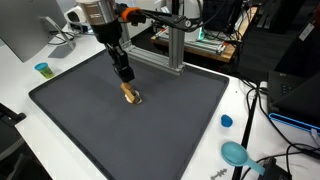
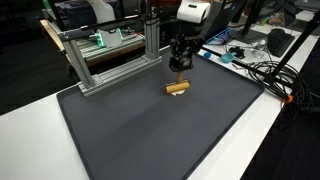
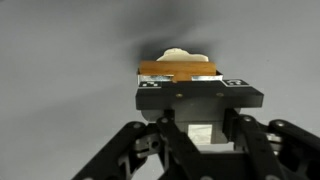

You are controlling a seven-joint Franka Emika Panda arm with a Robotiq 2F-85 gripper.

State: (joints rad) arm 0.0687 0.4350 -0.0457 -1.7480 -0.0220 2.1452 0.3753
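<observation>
A small wooden piece is held above the dark grey mat in both exterior views point(image 1: 131, 95) point(image 2: 178, 88). My gripper point(image 1: 125, 76) point(image 2: 180, 65) hangs straight down and holds it. In the wrist view the wooden piece point(image 3: 178, 66) is held in the gripper point(image 3: 200, 100). A black crosspiece with two small markers covers the fingertips there.
The grey mat point(image 1: 90, 130) covers most of a white table. An aluminium frame point(image 2: 110, 60) stands at the mat's far edge. Off the mat are a teal scoop point(image 1: 236, 153), a blue cap point(image 1: 226, 121), a small cup point(image 1: 42, 69) and cables point(image 2: 270, 70).
</observation>
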